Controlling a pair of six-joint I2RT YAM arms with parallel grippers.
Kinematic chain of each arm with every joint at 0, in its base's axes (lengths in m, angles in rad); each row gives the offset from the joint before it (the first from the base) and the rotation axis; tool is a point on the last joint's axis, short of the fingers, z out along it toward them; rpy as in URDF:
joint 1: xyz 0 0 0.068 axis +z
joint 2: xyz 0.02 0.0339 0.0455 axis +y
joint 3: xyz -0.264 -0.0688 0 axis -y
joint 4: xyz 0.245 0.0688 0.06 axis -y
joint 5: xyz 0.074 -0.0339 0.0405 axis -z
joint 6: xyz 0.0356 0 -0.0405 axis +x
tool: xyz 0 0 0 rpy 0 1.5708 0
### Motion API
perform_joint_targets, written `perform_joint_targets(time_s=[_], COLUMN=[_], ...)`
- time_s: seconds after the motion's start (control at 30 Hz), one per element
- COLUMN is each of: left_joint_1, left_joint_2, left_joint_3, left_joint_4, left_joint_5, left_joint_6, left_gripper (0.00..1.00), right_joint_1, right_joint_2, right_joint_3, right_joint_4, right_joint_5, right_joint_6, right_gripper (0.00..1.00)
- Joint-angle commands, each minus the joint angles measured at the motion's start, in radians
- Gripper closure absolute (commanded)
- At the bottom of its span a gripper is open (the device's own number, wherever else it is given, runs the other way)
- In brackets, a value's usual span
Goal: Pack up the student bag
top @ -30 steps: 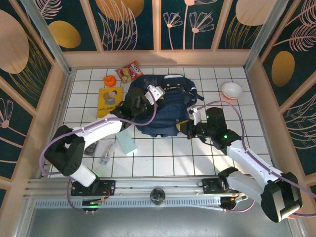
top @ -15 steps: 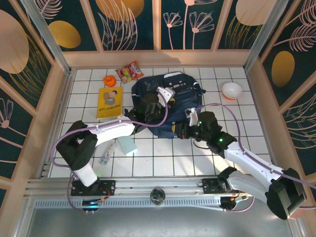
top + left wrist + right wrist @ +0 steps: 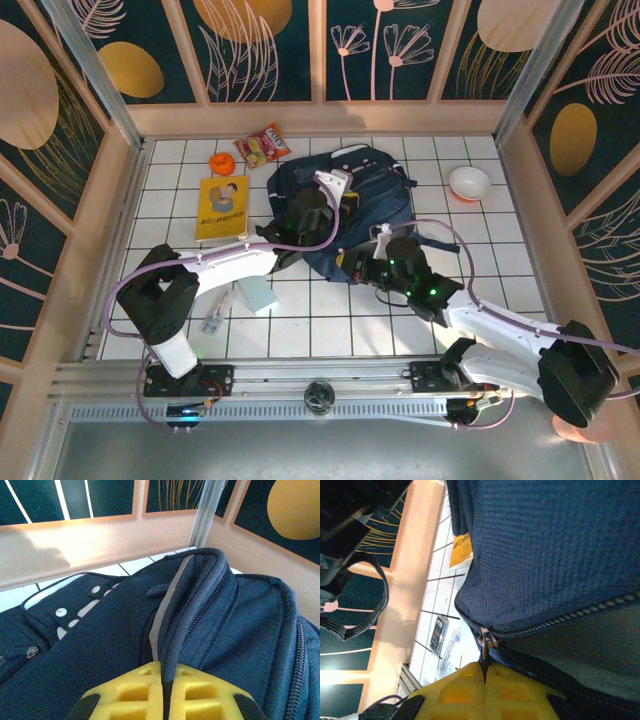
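The student bag, dark navy, lies on the tiled floor at mid-back. My left gripper is over its upper left part and is shut on a raised seam fold of the bag; the yellow fingers pinch the fabric between them. My right gripper is at the bag's near edge. In the right wrist view it is shut on the metal zipper pull, at the end of a zipper line running right across the navy fabric.
A yellow book, an orange object and a snack packet lie left of the bag. A white bowl sits at the back right. A teal box, a clear packet and a dark calculator lie near the left arm.
My right gripper has slid left along the bag's near edge with the zipper pull. My left gripper moved slightly right with the fold, and the bag stayed about where it was.
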Motion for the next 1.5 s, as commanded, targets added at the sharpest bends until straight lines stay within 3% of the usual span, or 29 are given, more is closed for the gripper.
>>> perform_joint_targets(time_s=[0.0,0.23,0.4,0.57,0.83,1.0,1.1,1.2,1.33,1.47], left_joint_1=[-0.017,-0.017,-0.017,-0.012,0.012,0.035,0.038,0.04,0.04,0.043], left_joint_2=[-0.01,-0.017,-0.034,-0.055,-0.077,-0.08,-0.077,-0.07,-0.072,-0.083], left_joint_3=[0.063,0.057,0.035,0.024,0.006,0.004,0.01,0.031,0.04,0.038], left_joint_4=[0.189,0.206,0.202,0.18,0.168,0.167,0.149,0.11,0.073,0.051], left_joint_5=[0.014,0.062,0.016,0.019,0.125,0.224,0.227,0.227,0.234,0.258], left_joint_6=[-0.066,-0.083,-0.034,0.033,0.054,0.044,0.044,0.043,0.043,0.041], left_gripper=[1.0,1.0,1.0,1.0,1.0,1.0,1.0,1.0,1.0,1.0], right_joint_1=[0.024,0.052,0.062,0.057,-0.032,-0.165,-0.215,-0.22,-0.221,-0.227], right_joint_2=[0.039,0.105,0.085,-0.035,-0.335,-0.439,-0.446,-0.427,-0.407,-0.391], right_joint_3=[0.005,0.017,0.019,0.007,0.015,0.008,0.011,0.013,0.007,0.013], right_joint_4=[0.104,0.177,0.138,0.006,-0.3,-0.329,-0.328,-0.308,-0.275,-0.26], right_joint_5=[0.026,0.043,0.055,0.092,0.163,0.063,0.008,-0.024,-0.034,-0.035], right_joint_6=[0.063,0.115,0.113,0.093,0.049,0.038,0.043,0.062,0.092,0.09], right_gripper=[1.0,1.0,0.99,0.69,0.39,0.33,0.31,0.3,0.16,0.12])
